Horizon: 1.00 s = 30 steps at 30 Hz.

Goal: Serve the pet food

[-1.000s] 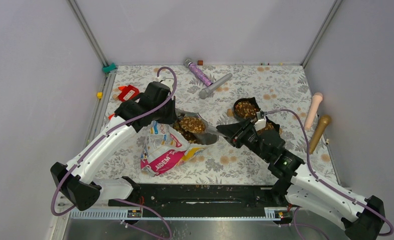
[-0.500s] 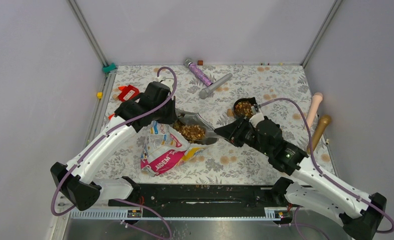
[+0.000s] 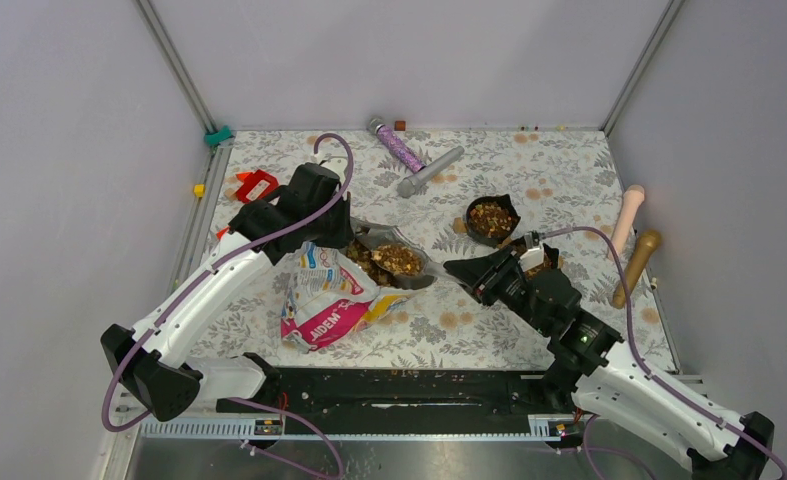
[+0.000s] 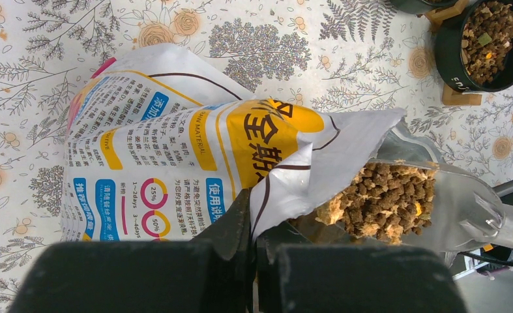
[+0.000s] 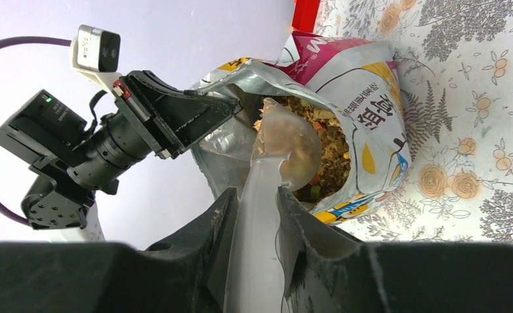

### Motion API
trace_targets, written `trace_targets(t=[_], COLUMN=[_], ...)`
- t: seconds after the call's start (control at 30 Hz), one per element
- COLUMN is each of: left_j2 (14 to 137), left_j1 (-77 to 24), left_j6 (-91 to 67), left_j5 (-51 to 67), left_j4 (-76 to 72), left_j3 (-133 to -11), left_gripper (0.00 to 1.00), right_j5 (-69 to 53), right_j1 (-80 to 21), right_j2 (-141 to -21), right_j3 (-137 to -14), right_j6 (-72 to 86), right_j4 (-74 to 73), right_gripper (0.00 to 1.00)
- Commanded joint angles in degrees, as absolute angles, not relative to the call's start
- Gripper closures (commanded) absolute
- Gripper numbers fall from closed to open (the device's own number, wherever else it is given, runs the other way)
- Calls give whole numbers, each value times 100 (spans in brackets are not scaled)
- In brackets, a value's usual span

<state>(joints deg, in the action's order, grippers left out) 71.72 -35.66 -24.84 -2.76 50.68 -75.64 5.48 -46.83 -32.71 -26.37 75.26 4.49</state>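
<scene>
Pet food [image 4: 381,199], brown and tan pellets, lay heaped in a clear plastic scoop [image 4: 462,208] at the mouth of a torn-open feed bag [image 4: 175,156] lying on the floral mat [image 3: 529,170]. More of it filled the bag behind the scoop. A further portion sat in a black bowl [image 4: 448,59] well apart, toward the far right.

The left gripper [image 4: 252,222] was closed on the bag's upper lip, apparently lifting the foil so the opening stayed wide enough to be dug into. The right gripper [image 5: 257,199] was clamped around the scoop's handle and reached in from the bowl side. That approach looked suited to a short carry from the bag to the dish.

Half a second earlier, in the overhead view, the right wrist had overlapped the bowl's near edge. It had since drawn back and down, leaving the bowl in plain view. The scoop's load sat slightly nearer the bag's rim. The bag and the left arm had not shifted.
</scene>
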Motion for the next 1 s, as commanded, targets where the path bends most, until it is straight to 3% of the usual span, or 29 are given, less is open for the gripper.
trace_targets(t=[0.0, 0.43, 0.67, 0.97], left_j2=[7136, 7149, 7136, 7177], left_j1=[-3585, -3586, -3586, -3586], left_j6=[-2511, -2504, -2505, -2502], left_j5=[-29, 171, 164, 147], left_j4=[4839, 4835, 4838, 4835], left_j3=[-7748, -7752, -7750, -7750], left_gripper=[100, 100, 100, 100], right_j5=[784, 139, 466, 566], right_j1=[-4702, -4702, -4698, -4702], right_j2=[-3100, -3593, -3823, -3672], right_j3=[-2504, -1767, -1125, -1090], right_j6=[8050, 8976, 9479, 9212], right_j4=[1352, 3446, 4963, 4905], right_gripper=[100, 100, 100, 100])
